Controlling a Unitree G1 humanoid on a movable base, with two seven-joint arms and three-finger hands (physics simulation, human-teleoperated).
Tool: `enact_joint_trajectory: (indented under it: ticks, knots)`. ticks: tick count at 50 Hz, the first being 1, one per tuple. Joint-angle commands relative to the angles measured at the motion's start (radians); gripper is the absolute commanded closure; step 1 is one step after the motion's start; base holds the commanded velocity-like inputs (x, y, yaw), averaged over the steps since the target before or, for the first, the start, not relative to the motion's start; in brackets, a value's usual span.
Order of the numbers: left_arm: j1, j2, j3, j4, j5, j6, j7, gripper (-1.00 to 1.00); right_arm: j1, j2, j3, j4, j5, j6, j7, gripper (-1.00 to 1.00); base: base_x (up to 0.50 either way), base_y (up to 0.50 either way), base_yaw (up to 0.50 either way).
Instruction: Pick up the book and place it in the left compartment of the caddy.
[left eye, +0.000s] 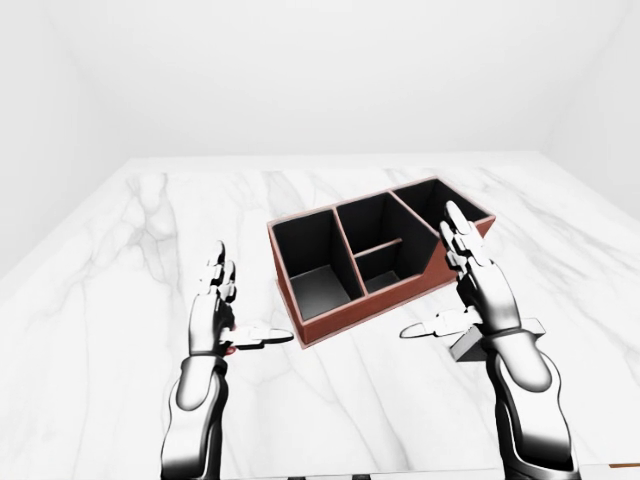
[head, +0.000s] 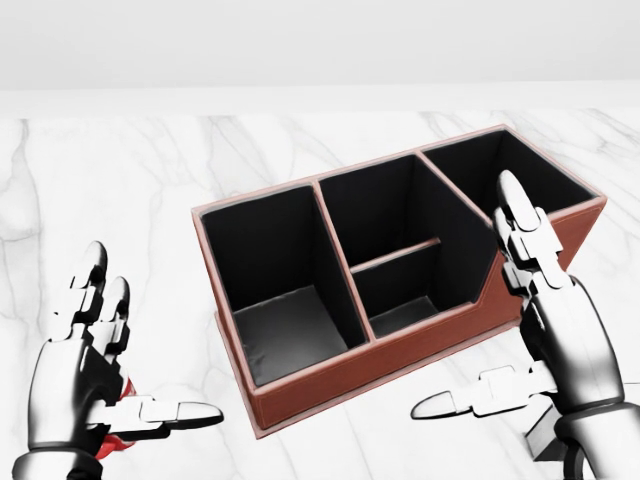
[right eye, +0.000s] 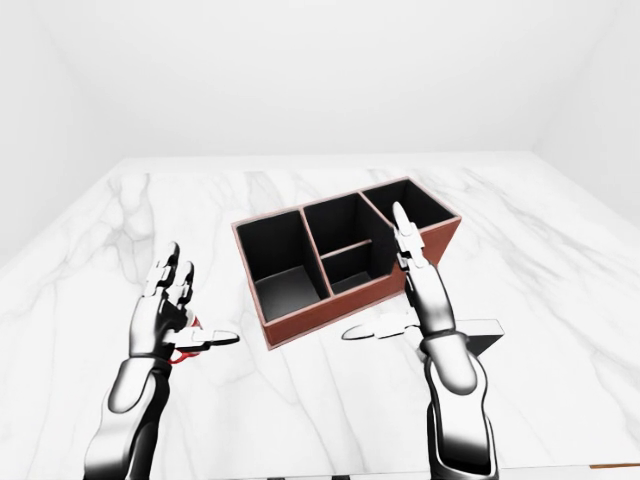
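Observation:
The caddy (left eye: 372, 314) is reddish-brown with black insides and stands tilted on the marble table (left eye: 110, 300). Its left compartment (head: 285, 300) is empty. A grey book (right eye: 484, 333) lies flat on the table to the right of the caddy's near end, partly hidden behind my right hand. My right hand (left eye: 440, 285) is open, fingers raised, thumb pointing left, just above the book and against the caddy's right end. My left hand (left eye: 250, 300) is open, left of the caddy, holding nothing.
A small red object (right eye: 184, 353) lies on the table under my left hand, mostly hidden. The caddy's middle section is split by a low divider (head: 395, 255), and a further compartment (head: 500, 170) sits at its right end.

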Motion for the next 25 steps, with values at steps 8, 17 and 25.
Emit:
enact_joint_trajectory:
  ticks: [8,17,25]
  knots:
    - [0.047,-0.006,0.016,-0.156,-0.012,0.013,0.008,-1.0,0.0,-0.069,-0.163,-0.012,-0.112,0.0,0.144,-1.0,0.0,0.0,0.0]
    - [0.064,-0.015,0.03,-0.199,-0.015,0.013,0.004,-1.0,0.003,-0.086,-0.206,-0.019,-0.174,0.0,0.214,-1.0,0.0,0.0,0.0]
    - [0.065,-0.017,0.027,-0.167,-0.011,0.013,0.007,-1.0,0.018,-0.108,-0.231,-0.03,-0.25,0.0,0.312,-1.0,0.0,0.0,0.0]
